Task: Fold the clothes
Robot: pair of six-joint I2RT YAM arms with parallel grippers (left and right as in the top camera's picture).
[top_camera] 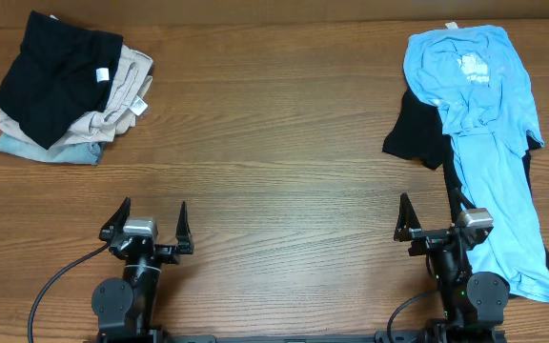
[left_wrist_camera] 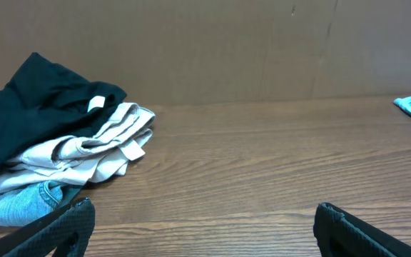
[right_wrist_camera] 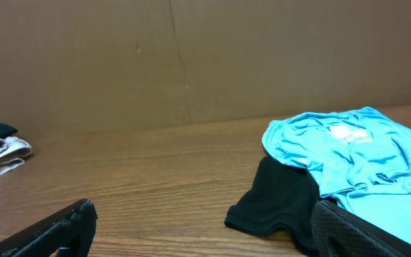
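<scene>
A light blue shirt [top_camera: 484,114] lies spread out at the right of the table, over a black garment [top_camera: 419,133]. Both show in the right wrist view, the blue shirt [right_wrist_camera: 348,153] at the right and the black garment [right_wrist_camera: 273,200] in front of it. My right gripper [top_camera: 431,225] is open and empty at the table's front, its right finger beside the blue shirt's lower part. My left gripper [top_camera: 151,224] is open and empty at the front left, over bare wood.
A stack of folded clothes sits at the back left: a black piece [top_camera: 55,71] on top, beige ones [top_camera: 122,95] under it, and denim [top_camera: 36,148] at the bottom. It also shows in the left wrist view [left_wrist_camera: 63,143]. A brown wall [left_wrist_camera: 262,50] stands behind the table.
</scene>
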